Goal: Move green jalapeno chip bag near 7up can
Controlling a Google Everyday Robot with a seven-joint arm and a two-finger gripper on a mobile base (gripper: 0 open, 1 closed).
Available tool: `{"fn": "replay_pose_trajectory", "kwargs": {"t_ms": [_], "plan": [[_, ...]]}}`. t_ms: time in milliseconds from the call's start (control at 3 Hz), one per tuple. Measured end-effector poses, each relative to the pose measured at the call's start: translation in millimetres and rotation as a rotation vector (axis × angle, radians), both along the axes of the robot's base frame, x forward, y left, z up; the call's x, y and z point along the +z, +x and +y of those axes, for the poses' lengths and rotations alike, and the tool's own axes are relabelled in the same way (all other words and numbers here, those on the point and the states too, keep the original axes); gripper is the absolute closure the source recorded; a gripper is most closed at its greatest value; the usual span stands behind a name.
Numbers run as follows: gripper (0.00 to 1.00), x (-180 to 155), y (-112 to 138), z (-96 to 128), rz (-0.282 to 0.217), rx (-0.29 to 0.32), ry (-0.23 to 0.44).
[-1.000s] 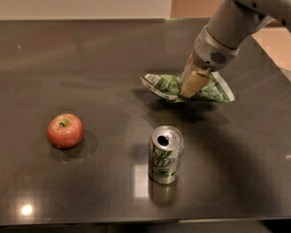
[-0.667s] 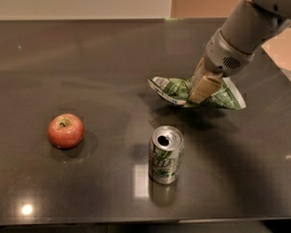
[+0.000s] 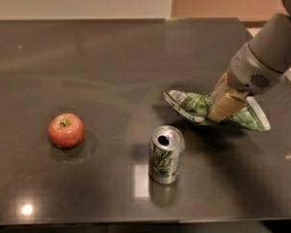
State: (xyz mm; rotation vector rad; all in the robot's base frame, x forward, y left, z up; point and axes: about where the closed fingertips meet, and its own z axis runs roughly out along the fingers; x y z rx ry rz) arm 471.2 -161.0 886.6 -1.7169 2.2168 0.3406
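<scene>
The green jalapeno chip bag is green with white patches and hangs crumpled just above the dark table, right of centre. My gripper comes in from the upper right and is shut on the bag's middle. The bag's right end sticks out past the gripper. The 7up can stands upright with its silver top open, just in front and left of the bag, a short gap apart.
A red apple sits on the table's left side. The dark glossy table ends at its front edge near the bottom and its right edge behind my arm.
My gripper has carried the chip bag to the right and slightly toward the front. The can and apple have not moved.
</scene>
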Motion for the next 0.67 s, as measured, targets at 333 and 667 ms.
{"fn": "replay_pose_trajectory", "kwargs": {"t_ms": [333,667], "plan": [[1.0,-6,-27,-13,0.033,-0.024,-0.005],[1.0,-10,-51,-19,0.063,-0.03,-0.006]]}}
